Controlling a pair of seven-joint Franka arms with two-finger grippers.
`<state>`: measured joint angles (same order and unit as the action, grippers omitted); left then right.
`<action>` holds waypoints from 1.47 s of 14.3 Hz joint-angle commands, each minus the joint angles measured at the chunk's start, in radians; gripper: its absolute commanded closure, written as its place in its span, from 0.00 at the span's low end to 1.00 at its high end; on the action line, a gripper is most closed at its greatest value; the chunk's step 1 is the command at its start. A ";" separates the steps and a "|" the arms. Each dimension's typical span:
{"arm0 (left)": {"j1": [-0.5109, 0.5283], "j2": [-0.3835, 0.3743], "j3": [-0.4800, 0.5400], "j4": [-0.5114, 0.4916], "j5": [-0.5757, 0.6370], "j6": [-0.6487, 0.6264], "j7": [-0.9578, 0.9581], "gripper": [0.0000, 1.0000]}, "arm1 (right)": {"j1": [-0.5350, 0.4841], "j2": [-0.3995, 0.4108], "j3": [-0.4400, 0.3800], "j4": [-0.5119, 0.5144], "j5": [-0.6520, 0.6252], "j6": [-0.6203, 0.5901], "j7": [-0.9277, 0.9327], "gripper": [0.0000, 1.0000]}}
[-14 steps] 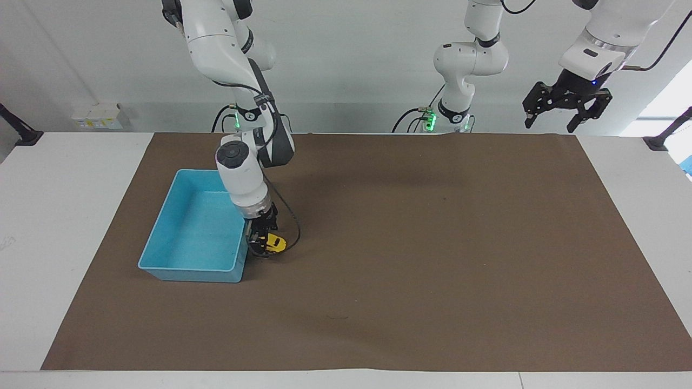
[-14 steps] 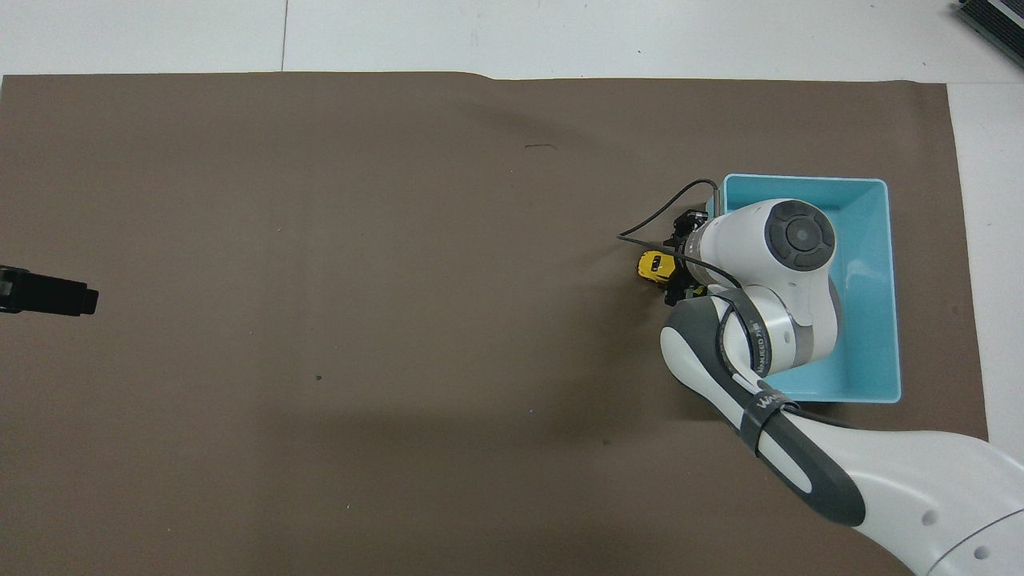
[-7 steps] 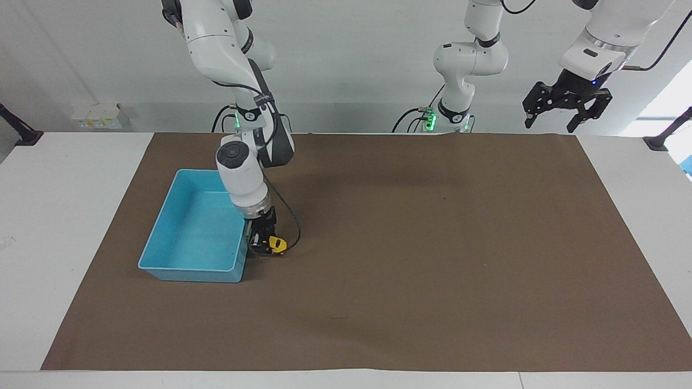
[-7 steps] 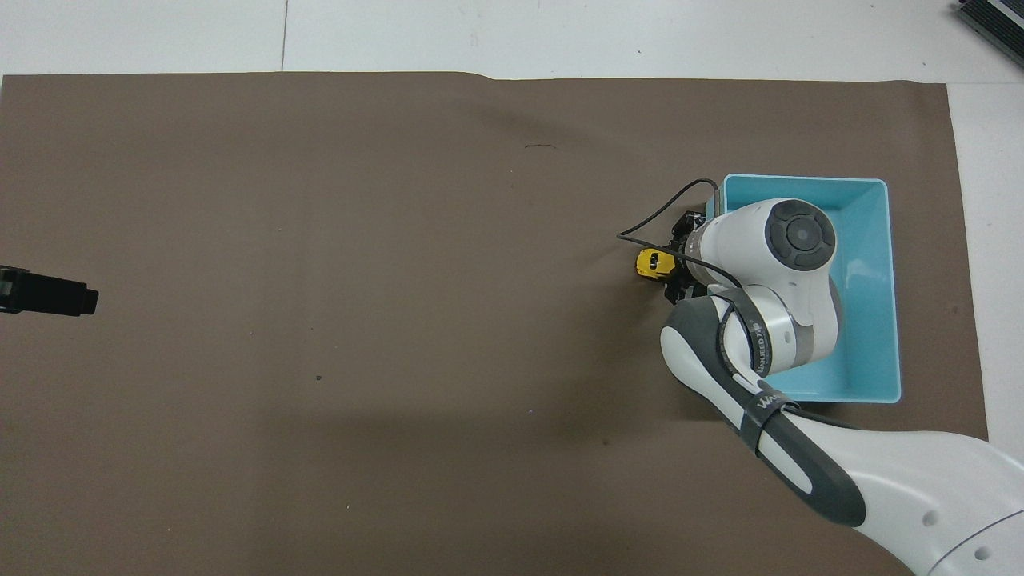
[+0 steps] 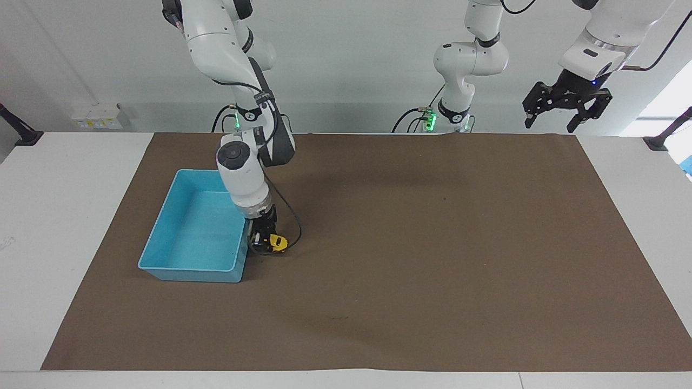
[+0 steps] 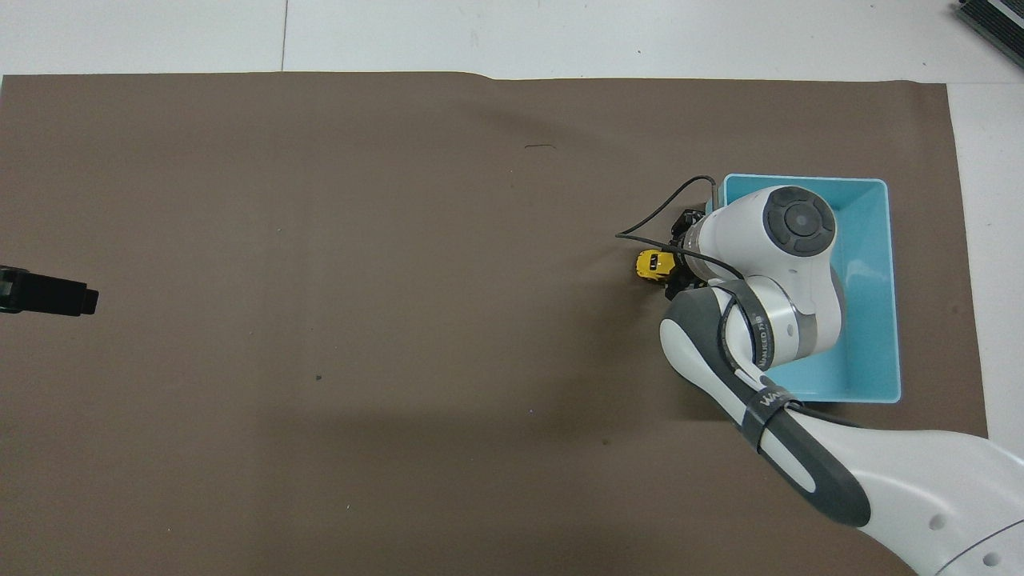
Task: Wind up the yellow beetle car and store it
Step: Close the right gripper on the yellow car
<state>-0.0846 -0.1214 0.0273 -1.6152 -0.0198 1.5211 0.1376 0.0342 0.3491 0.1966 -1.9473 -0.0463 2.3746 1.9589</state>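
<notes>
A white table (image 5: 65,216) carries one large brown mat (image 5: 432,259) under a pale wall, with two white Franka arms mounted at the robots' edge. Toward the right arm's end of the mat sits one light blue bin (image 5: 162,254), open-topped and rectangular. Just beside the bin's wall that faces the middle of the mat, the right gripper (image 5: 263,241) is down at mat level, its fingers clamped together on the yellow beetle car (image 5: 278,242), the only toy on the table. The car is outside the bin, on or just above the mat; whether its wheels touch cannot be told. In the overhead view the car (image 6: 653,265) shows as a short yellow body whose long axis runs along the table's length, its free end pointing toward the left arm's end; which end is the front cannot be told. A black cable (image 6: 664,210) loops from the right wrist above the car. The left gripper (image 5: 567,106) waits high over the mat at its own end, fingers spread apart and holding nothing.
</notes>
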 commanded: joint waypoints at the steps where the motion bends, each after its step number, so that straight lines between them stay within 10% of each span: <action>1: 0.006 -0.012 -0.003 0.003 0.001 -0.018 0.002 0.00 | 0.001 -0.019 0.006 0.021 -0.018 -0.037 -0.003 1.00; 21: 0.006 -0.012 -0.003 0.003 0.001 -0.018 0.002 0.00 | 0.001 -0.177 0.095 0.146 0.013 -0.322 -0.414 1.00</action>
<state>-0.0846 -0.1214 0.0273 -1.6152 -0.0198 1.5210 0.1376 0.0463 0.1798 0.2745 -1.8379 -0.0441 2.1044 1.6144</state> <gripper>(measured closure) 0.000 0.542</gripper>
